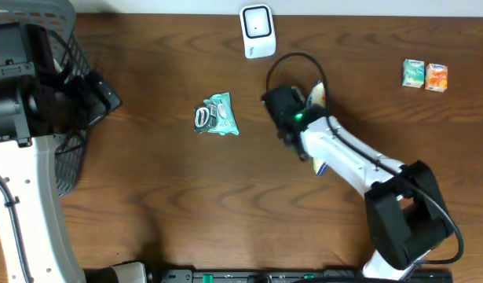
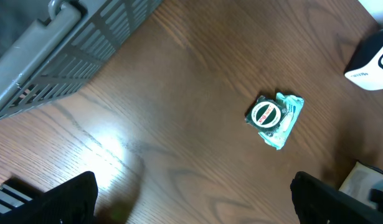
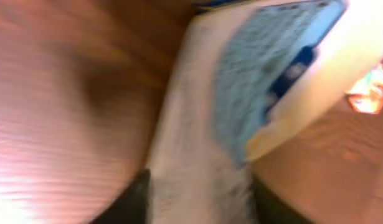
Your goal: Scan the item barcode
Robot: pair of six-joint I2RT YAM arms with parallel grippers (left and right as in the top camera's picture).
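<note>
Right claw (image 3: 203,202) straddles the bag (image 3: 266,74) (too blurry to tell if it's gripping); a loose hold could drop it before scanning.

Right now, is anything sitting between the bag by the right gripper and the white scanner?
Nothing visible blocks it. Only bare table lies between the bag and the scanner, though the arm's black cable arcs over that stretch. The green packet lies off to the side.

The right arm (image 1: 343,153) and left arm (image 1: 37,196) are white with black joints. The right has a black cable (image 1: 292,54) and 1 green light (image 1: 298,118). The left gripper (image 2: 194,183) is black.
</note>
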